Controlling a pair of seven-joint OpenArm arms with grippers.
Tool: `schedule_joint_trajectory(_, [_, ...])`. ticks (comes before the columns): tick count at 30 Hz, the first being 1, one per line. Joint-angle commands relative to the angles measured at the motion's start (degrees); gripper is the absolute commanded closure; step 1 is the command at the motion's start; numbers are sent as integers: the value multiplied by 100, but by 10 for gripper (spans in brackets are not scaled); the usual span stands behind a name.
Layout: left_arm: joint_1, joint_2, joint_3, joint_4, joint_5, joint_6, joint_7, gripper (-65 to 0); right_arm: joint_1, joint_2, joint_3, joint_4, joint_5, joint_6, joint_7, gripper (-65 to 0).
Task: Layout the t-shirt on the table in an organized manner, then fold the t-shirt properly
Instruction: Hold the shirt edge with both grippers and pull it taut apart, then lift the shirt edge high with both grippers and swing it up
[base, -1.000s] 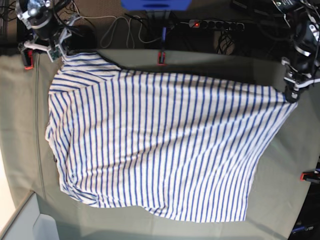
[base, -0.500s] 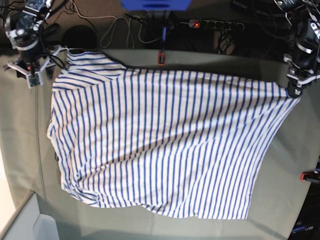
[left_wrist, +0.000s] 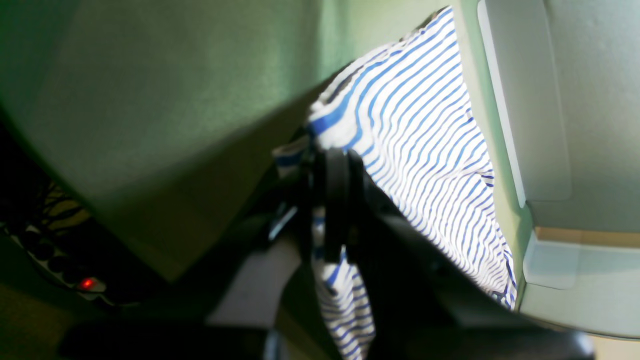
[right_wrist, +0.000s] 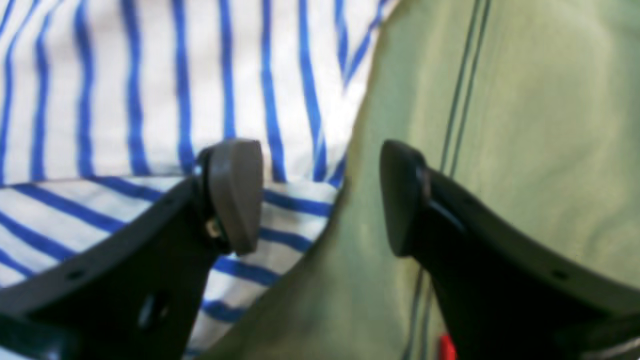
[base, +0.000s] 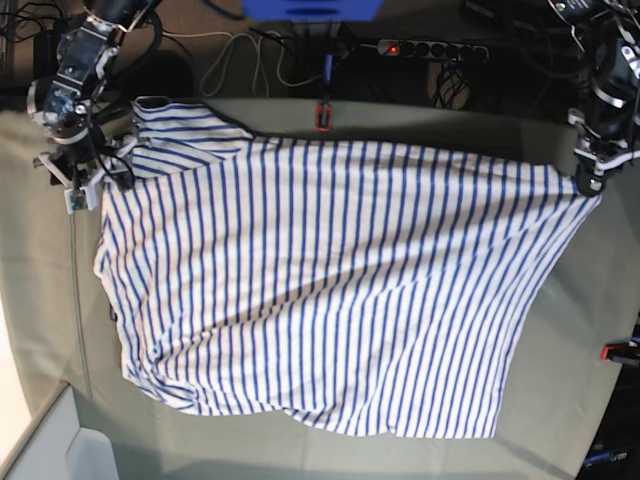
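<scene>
The white, blue-striped t-shirt (base: 330, 290) lies spread over most of the grey-green table (base: 560, 400). My left gripper (base: 588, 184) is at the far right edge and is shut on the shirt's corner. In the left wrist view its fingers (left_wrist: 332, 200) pinch a bunch of the striped fabric (left_wrist: 425, 125), which hangs stretched from them. My right gripper (base: 88, 183) stands open at the shirt's upper left edge. In the right wrist view that gripper (right_wrist: 317, 200) has one pad (right_wrist: 235, 195) over the t-shirt (right_wrist: 150, 75) and the other over the bare table (right_wrist: 525, 125), holding nothing.
Red clamps (base: 322, 115) (base: 620, 351) sit on the table's back and right edges. A power strip (base: 430, 48) and cables lie behind the table. A pale tray (base: 60, 450) stands off the front left corner.
My right gripper has let go of the shirt's upper left corner, opened wide and moved forward along the left edge. The corner now lies on the table. The left gripper has barely moved.
</scene>
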Motion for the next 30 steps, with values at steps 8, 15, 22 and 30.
schedule_joint_trajectory(8, [-37, -62, -42, 78, -78, -29, -114, -2, -154, 145, 110, -199, 53, -42, 100, -372])
schedule_joint_trajectory(15, [-37, -62, -33, -107, -78, -29, -114, -2, -673, 145, -382, -191, 53, -42, 127, -132])
schedule_joint_trajectory(22, [-55, -62, 2, -116, -78, -29, -114, -2, -656, 153, -382, -129, 53, -42, 136, 0])
schedule_joint_trajectory(30, [-125, -115, 152, -116, -78, -29, -114, -2, -814, 215, -215, 1207, 1125, -42, 92, 0])
